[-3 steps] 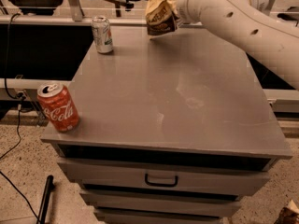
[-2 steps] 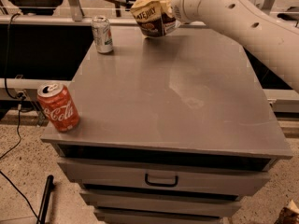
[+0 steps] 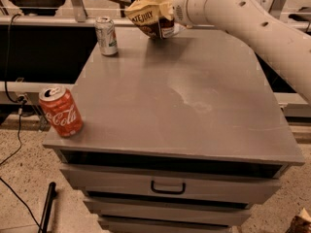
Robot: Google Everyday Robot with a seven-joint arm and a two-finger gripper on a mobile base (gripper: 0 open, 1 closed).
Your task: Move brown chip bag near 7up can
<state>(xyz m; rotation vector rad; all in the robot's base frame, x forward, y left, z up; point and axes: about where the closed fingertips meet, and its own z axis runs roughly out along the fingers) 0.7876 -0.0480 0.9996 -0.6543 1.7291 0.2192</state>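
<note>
At the far edge of the desk [image 3: 204,125], the gripper [image 3: 171,19] pinches the brown chip bag [image 3: 151,12], near the 7up can [image 3: 106,36] at the far-left corner.

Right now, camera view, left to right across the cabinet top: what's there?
Coca-Cola can → 7up can → brown chip bag, held near the far edge by the pincer at its right side.
</note>
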